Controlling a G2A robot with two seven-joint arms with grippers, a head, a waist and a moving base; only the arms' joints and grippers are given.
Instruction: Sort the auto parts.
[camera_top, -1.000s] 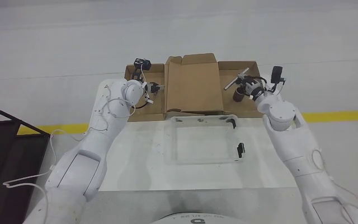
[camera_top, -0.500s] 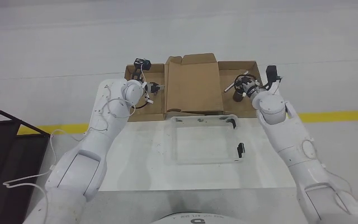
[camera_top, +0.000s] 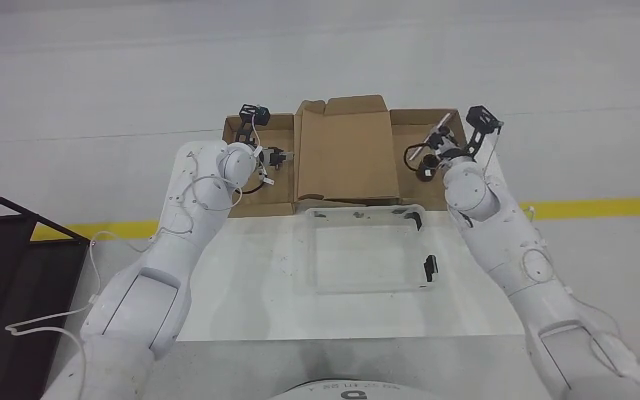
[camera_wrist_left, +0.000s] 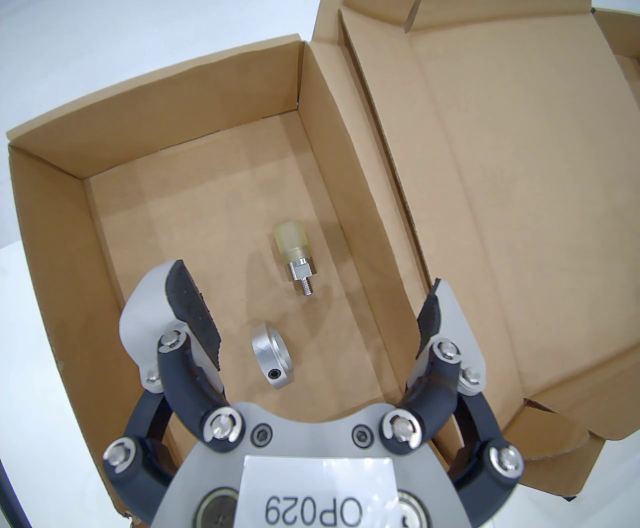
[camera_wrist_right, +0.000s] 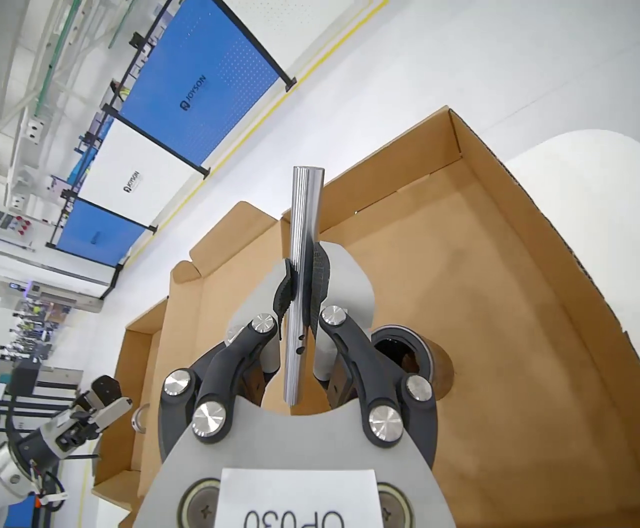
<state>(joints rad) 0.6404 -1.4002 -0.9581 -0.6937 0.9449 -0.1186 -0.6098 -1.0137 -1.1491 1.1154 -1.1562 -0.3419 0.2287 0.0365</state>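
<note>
Steel rod (camera_wrist_right: 306, 210) pinched in the right hand (camera_wrist_right: 300, 274) above a cardboard box (camera_wrist_right: 500, 300); left hand (camera_wrist_left: 305, 275) spread over a ring (camera_wrist_left: 271, 356).

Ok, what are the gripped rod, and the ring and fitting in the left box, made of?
Rod: metal, likely steel, bright with fine lengthwise lines. Ring: silvery metal, satin finish, dark set screw in its side; steel or aluminium. Fitting: shiny metal hex base and threaded stud, under a cloudy yellowish cap, probably plastic or rubber.
</note>
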